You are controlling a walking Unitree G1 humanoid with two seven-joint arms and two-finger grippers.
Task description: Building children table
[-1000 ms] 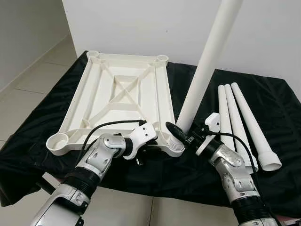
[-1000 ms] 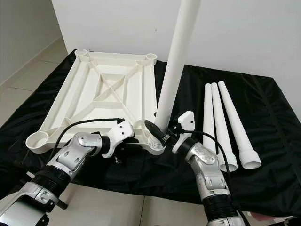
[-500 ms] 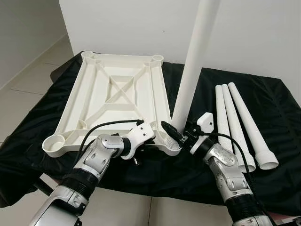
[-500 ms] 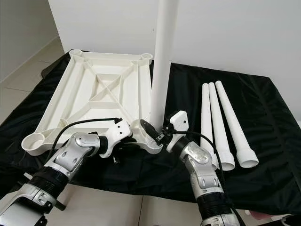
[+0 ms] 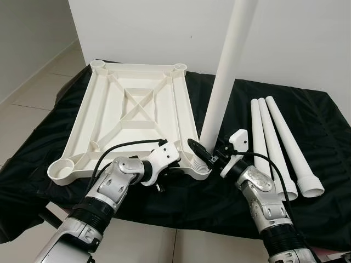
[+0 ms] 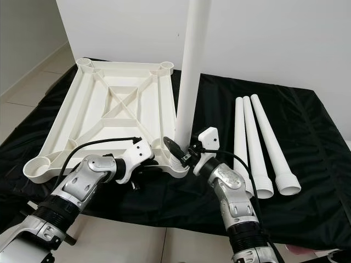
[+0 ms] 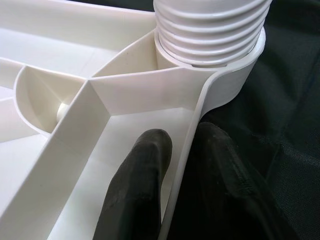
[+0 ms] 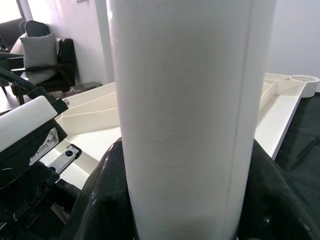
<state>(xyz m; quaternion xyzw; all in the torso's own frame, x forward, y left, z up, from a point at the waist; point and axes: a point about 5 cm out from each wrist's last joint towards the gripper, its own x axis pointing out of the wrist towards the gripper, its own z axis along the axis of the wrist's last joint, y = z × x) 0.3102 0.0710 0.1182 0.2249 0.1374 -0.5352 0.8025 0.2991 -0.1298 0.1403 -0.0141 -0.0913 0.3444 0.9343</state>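
Legs (image 5: 279, 143), three, loose on black cloth (image 5: 329, 126) beside tabletop (image 5: 137, 120)

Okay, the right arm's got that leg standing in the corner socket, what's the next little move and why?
Probably twist the leg further into the corner socket. Its threaded end sits in the socket with several ridges still exposed, the right gripper clamps its base, and the left gripper pinches the tabletop rim beside it, bracing it.

White tabletop (image 5: 134, 118) w/ ribbed underside; white leg (image 5: 225, 82) upright, 3 white spare legs (image 5: 277, 145) beside. Black cloth (image 5: 323, 126) over desk. Silver arms, black gripper fingers (image 7: 137, 195). Floor (image 5: 27, 104) pale tile.
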